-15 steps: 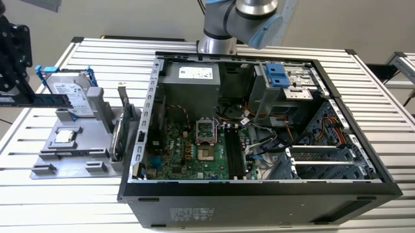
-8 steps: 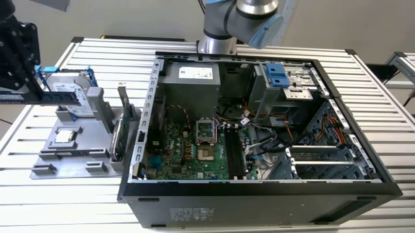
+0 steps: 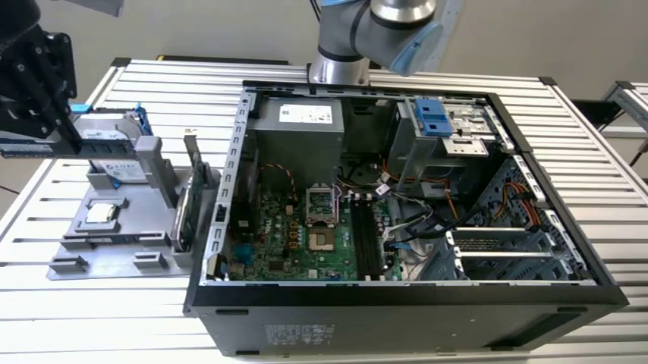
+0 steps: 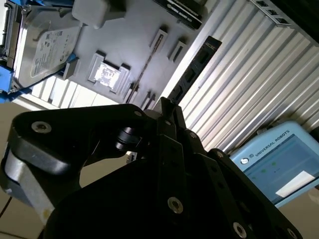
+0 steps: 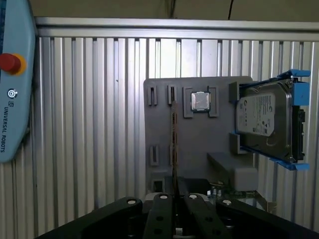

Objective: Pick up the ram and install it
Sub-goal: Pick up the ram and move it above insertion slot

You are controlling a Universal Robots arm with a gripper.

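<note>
My black gripper [image 3: 73, 136] hangs above the grey parts holder [image 3: 121, 227] at the exterior view's left, outside the open computer case [image 3: 218, 227]. It is shut on the ram [image 3: 109, 147], a long dark narrow stick that juts out sideways from the fingers, clear of the holder. In the second wrist view the ram [image 4: 194, 69] shows its black chips and extends away from the gripper [image 4: 167, 107]. The first wrist view has the ram [image 5: 174, 144] edge-on as a thin line rising from the gripper [image 5: 174, 196]. The motherboard's long memory slots [image 3: 366, 235] lie inside the case.
On the holder sit a silver hard drive in a blue frame [image 5: 264, 122], a square processor chip [image 5: 201, 101] and an upright green expansion card [image 3: 193, 189]. A pale blue teach pendant [image 5: 12, 89] lies on the slatted metal table [image 3: 597, 167]. Cables and drive bays crowd the case's far side.
</note>
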